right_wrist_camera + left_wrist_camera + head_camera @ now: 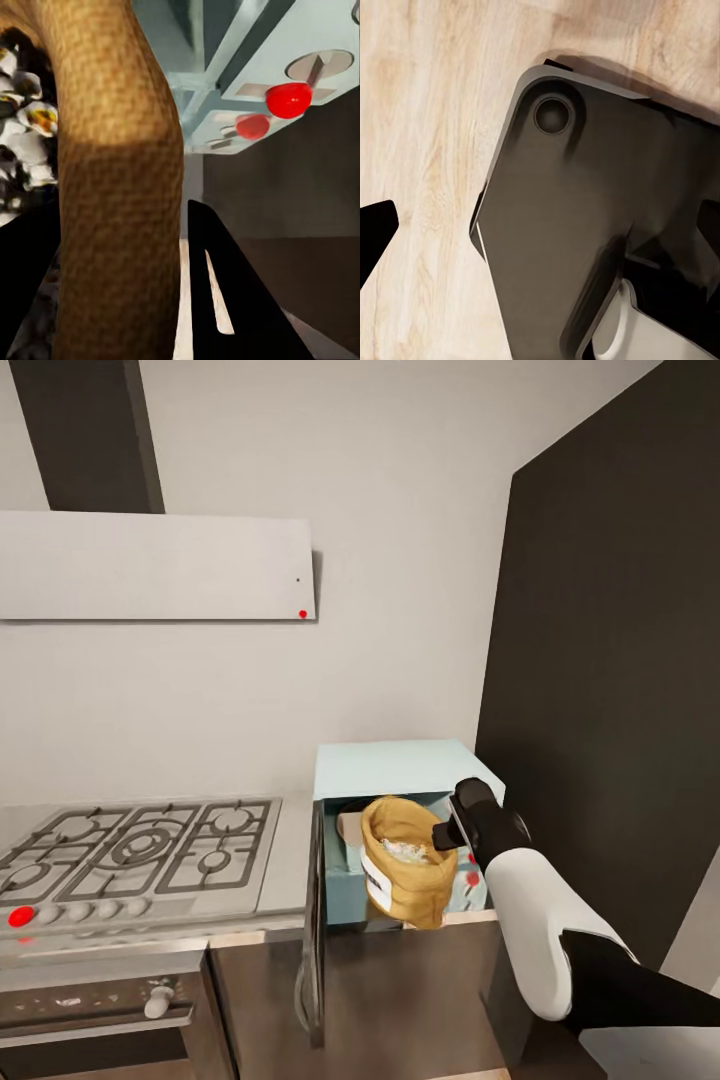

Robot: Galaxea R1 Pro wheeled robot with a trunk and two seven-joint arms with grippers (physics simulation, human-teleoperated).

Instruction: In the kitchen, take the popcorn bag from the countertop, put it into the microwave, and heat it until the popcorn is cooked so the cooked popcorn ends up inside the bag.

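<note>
Grey-walled kitchen corner, and the tan burlap popcorn bag with a white label sits right at the mouth of the pale mint-blue microwave, whose dark door hangs open. Whitish popcorn already looks puffed inside it. So the bag seems roughly in, or coming out; door closing and heating can't be judged done. Right gripper is clamped on the bag's rolled rim, arm reaching forward and up. Left gripper points at the wood-plank floor, can't tell its state. Steel gas hob sits just beside.

Microwave mouth mostly blocked by popcorn bag; door open leftward.
</note>
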